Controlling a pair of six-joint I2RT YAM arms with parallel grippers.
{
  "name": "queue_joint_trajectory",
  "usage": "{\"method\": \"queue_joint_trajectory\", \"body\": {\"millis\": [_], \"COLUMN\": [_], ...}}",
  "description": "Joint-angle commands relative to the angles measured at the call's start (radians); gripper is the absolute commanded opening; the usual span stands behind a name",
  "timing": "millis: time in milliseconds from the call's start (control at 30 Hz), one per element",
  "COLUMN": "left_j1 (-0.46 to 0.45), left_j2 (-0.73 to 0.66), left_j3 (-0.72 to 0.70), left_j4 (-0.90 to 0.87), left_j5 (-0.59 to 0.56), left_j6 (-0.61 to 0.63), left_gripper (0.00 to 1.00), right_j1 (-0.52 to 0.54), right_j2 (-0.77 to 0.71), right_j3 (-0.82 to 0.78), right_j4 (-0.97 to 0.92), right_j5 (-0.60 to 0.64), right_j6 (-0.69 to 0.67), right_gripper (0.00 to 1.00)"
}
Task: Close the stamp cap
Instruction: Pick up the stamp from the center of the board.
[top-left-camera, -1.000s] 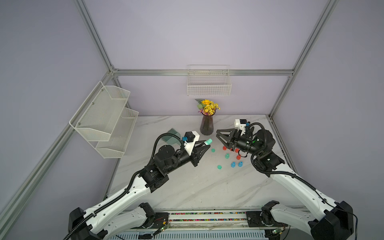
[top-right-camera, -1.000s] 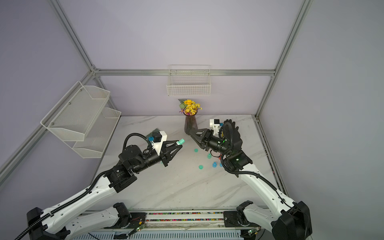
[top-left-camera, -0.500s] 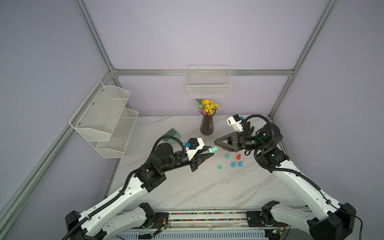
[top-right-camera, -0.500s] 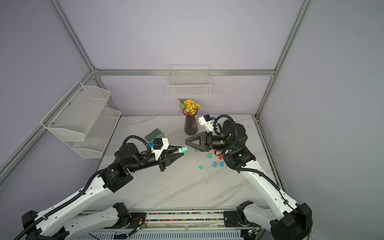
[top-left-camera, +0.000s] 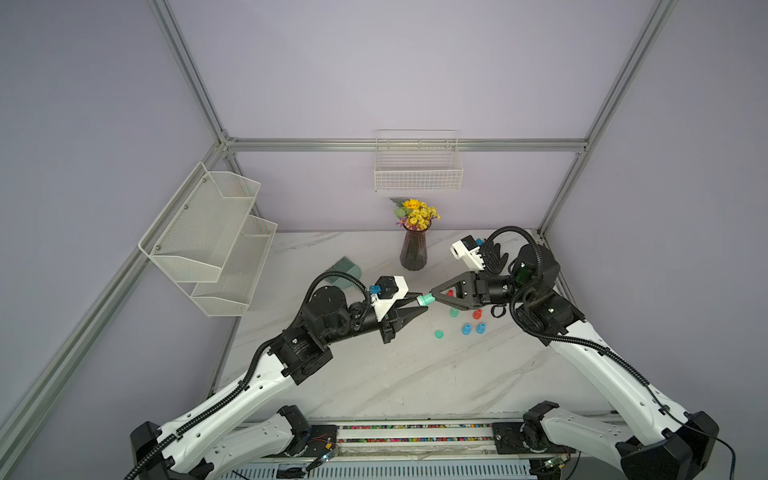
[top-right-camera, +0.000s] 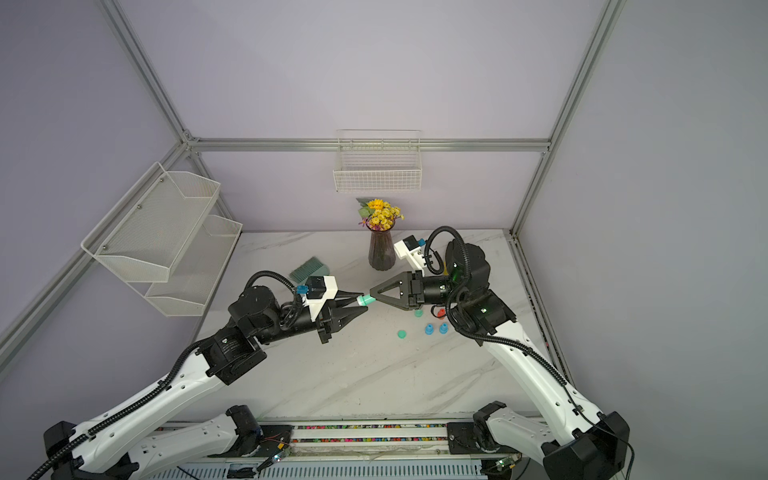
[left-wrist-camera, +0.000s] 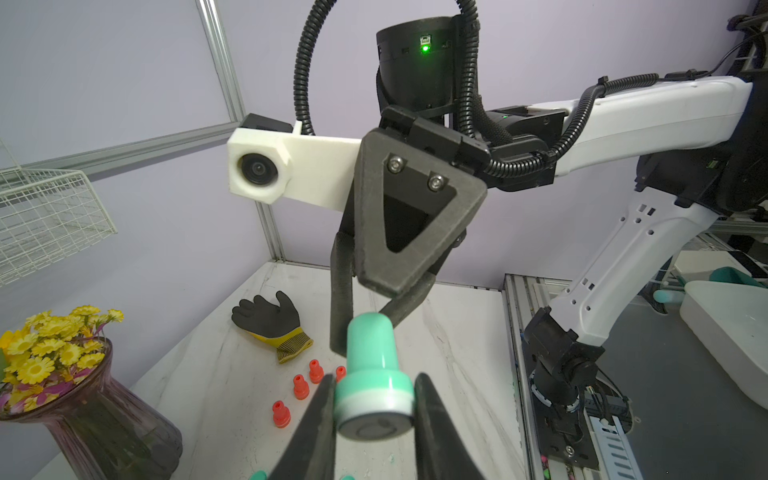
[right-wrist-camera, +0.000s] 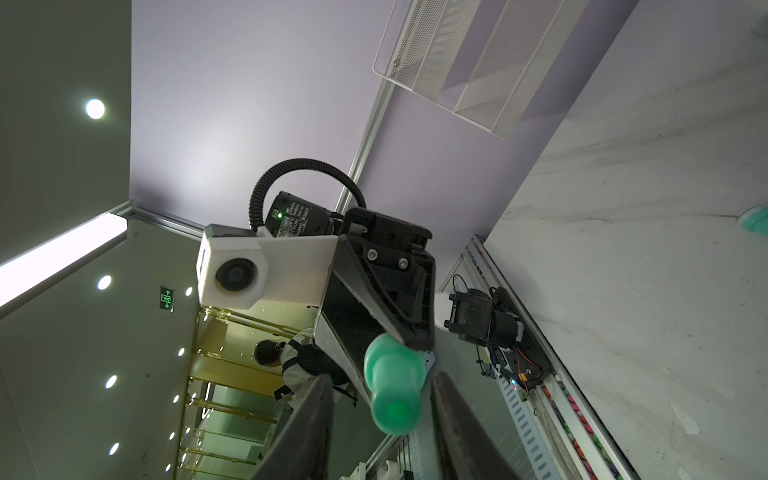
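Plainly, in both top views the teal stamp hangs in the air above the worktop, between the two arms. If the tools meet off-axis, the push could lever the stamp out of its grip. Both forearms lie near level, tips pointing at each other.

In the left wrist view the left tool is clamped on the stamp's wide end, whose face is turned toward the lens. Whether a cap sits there I cannot tell. So shallow a hold may slip under a shove.

In the right wrist view the right tool stands open, its fingers flanking the rounded handle with gaps on both sides. Closing unevenly would knock the stamp askew. That wrist is rolled, so the worktop appears on edge.
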Motion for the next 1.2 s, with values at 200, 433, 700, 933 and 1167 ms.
{"method": "queue_joint_trajectory", "body": {"millis": [200,433,700,933,1167], "left_j1": [-0.003,-0.003,-0.002,0.022,0.218], "left_j2": [0.013,0.004,-0.087,-0.192,-0.214], "left_j3": [0.033,0.028,-0.011,-0.051,-0.058], "left_j4": [0.04,0.034,-0.033,-0.154,-0.309], "left_j5": [0.026,0.001,-0.282,-0.626,-0.644], "left_j6": [0.01,0.01,-0.006,0.022,-0.012], "left_gripper": [0.11,0.18,0.78,0.88,0.9], "right_j1": [0.063,0.063,0.063,0.112,0.233], "right_j2": [0.023,0.022,0.023,0.056,0.195], "right_j3": [-0.006,-0.007,0.051,0.051,-0.071], "right_j4": [0.067,0.058,-0.234,-0.598,-0.586], "right_j5": [0.019,0.025,0.201,0.754,1.206], "right_j6": [0.03,0.027,-0.185,-0.456,-0.527], "right_gripper": [0.26,0.07,0.0,0.0,0.0]}}
